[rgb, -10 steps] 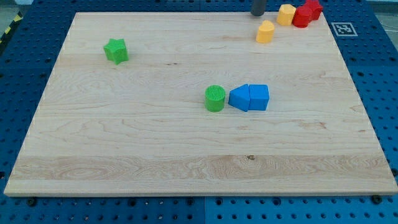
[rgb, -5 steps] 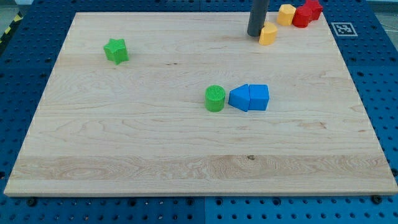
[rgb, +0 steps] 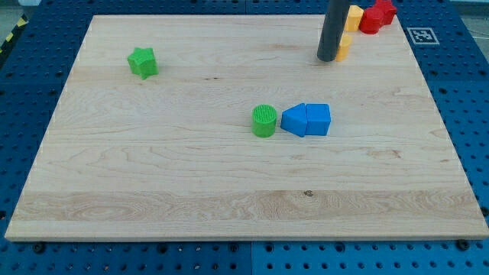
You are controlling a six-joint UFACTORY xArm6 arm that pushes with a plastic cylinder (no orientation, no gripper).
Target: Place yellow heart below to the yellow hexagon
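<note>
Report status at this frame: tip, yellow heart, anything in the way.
My tip against the left side of the yellow heart, partly hiding it. Heart below-left of the yellow hexagon. Red blocks right of the hexagon, off the path.

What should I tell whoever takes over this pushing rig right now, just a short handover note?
My tip: down on the wooden board, against the left side of the yellow heart block, which it partly hides.
Yellow hexagon block: near the view's top edge, beside the red blocks.
Done: tip has reached the heart.
Left: the heart looks nearly below the hexagon, slightly to the view's left; nudge it rightward and confirm.
</note>
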